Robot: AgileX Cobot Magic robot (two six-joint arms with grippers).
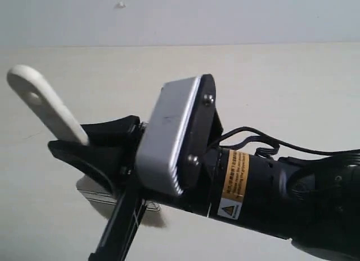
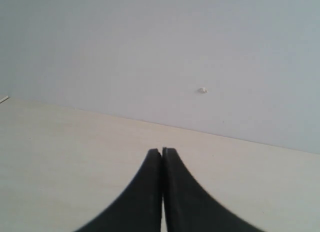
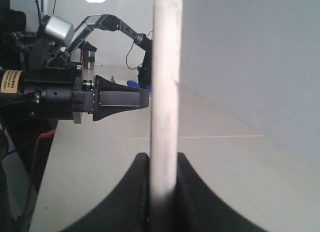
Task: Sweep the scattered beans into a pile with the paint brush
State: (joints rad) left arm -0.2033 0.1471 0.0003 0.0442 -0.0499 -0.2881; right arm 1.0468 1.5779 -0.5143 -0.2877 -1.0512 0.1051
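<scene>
Diagonally up-left, handle-first: paint brush (image 1: 56, 117)

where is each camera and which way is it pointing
Exterior view: off the arms, looking over the table toward the wall; the right arm fills it, right gripper shut on the brush.
Left wrist view: behind the shut left gripper, looking across the table to the wall.
Right wrist view: behind its jaws, brush between them, facing the left arm.
Shared: brush in exterior and right wrist; wall speck in exterior and left wrist.

Pale paint brush (image 1: 40, 103) handle between the right gripper (image 1: 70, 140) fingers (image 1: 93, 157)
</scene>
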